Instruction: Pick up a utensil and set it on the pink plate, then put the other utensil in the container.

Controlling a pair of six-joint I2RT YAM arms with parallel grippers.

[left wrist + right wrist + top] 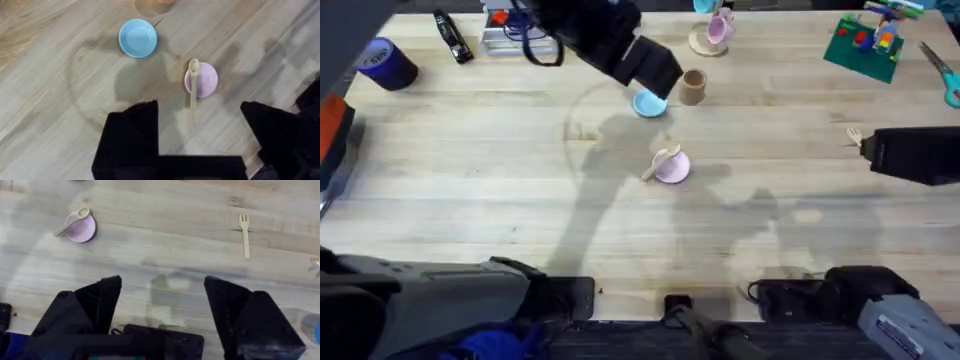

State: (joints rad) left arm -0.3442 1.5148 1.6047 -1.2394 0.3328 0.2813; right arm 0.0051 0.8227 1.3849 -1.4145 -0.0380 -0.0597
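Observation:
The utensil (663,160), a pale wooden spoon, lies across the pink plate (673,170) at the table's middle, its handle sticking out over the rim. My left wrist view shows the spoon (193,82) on the pink plate (205,80). The other utensil (244,231), a slim wooden fork, lies flat on the wood at the right (855,135), just beside my right gripper (880,152). The tan container (693,87) stands upright behind the plate. My left gripper (655,72) hangs high over the far middle, open and holding nothing (200,135). The right gripper (162,305) is open too.
A light-blue plate (649,103) sits beside the container, under the left arm. A pink mug (720,30) stands at the back. Green toy blocks (865,45) and scissors (942,70) lie back right; a purple tape roll (385,65) and black stapler back left.

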